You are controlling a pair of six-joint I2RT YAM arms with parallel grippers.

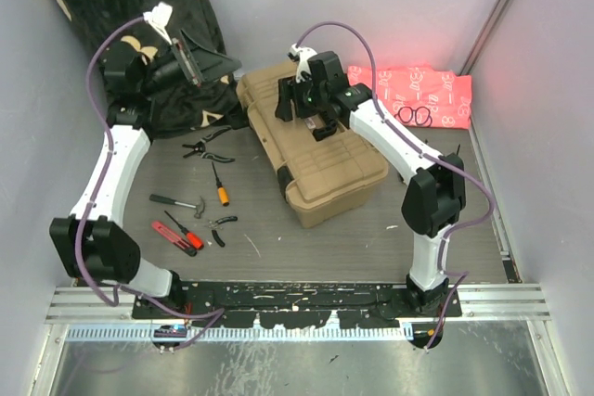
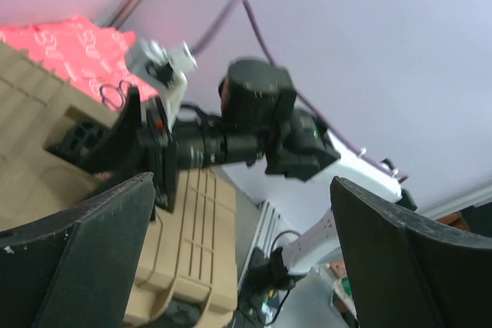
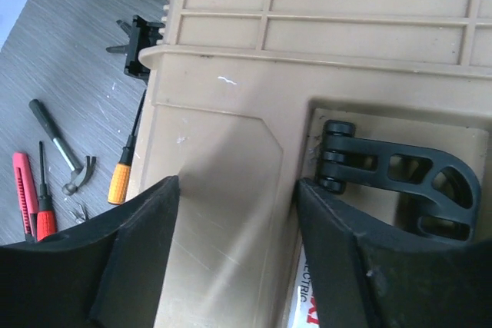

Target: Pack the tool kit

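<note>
Robot lab cell w/ plain pale lavender walls (image 1: 390,6), alu rail (image 1: 501,301), blk mounting plate (image 1: 297,299), wood-grain table (image 1: 353,238).

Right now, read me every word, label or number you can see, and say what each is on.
"ELECTRIC", black, sideways, on a white sticker on the toolbox lid; partly hidden.
The red letters below it: cut off, unreadable.
Print on the pink cloth: too blurred to read.

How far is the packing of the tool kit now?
Nothing looks packed: the toolbox is closed, and the hammer, orange-handled screwdriver, pliers and red-handled tools lie on the table beside it. In hand: the open right claw hovers over the lid by the black handle; the left claw is raised, open, empty. Left: open the lid, load the tools, close it.
</note>
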